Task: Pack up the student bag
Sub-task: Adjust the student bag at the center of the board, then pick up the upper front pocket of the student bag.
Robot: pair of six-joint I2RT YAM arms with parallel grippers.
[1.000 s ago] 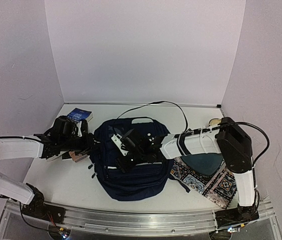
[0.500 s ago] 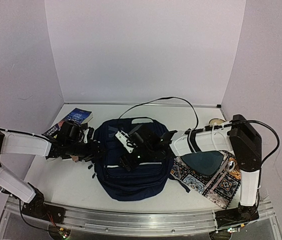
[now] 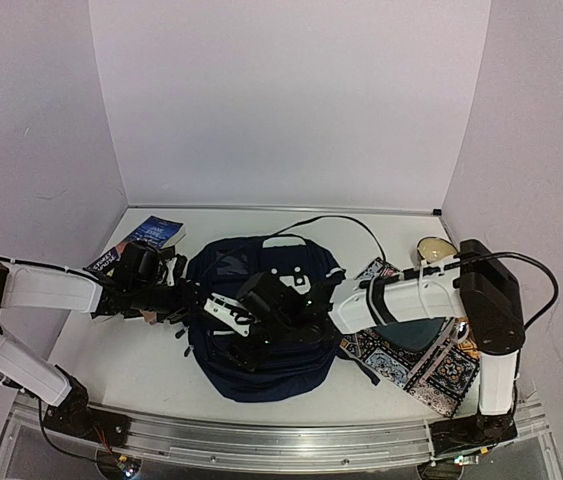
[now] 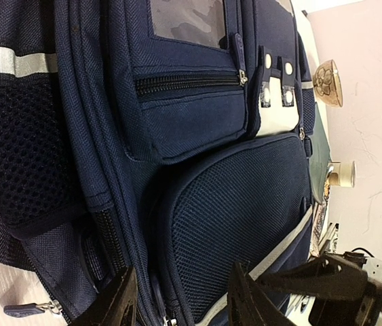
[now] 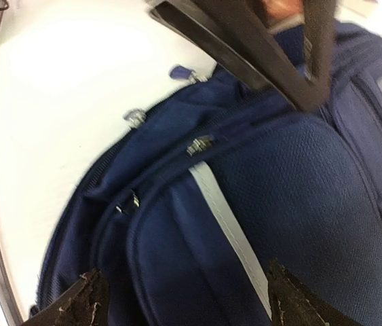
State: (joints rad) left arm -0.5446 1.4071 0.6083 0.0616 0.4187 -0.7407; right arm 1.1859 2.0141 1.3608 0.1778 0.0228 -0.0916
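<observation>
Student bag [image 3: 261, 375] lies beneath released right hand [image 5: 187, 299]; left hand [image 4: 180, 302] alongside, grip unclear.

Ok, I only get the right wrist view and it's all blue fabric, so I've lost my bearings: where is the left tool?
Observer: From above, the left tool sits at the left edge of the bag.
Operator: Is anything lying outside the bag on that side?
Observer: Yes, a blue book lies behind the left tool, outside the bag.
Operator: And on the other side?
Observer: A patterned mat lies right of the bag.
</observation>
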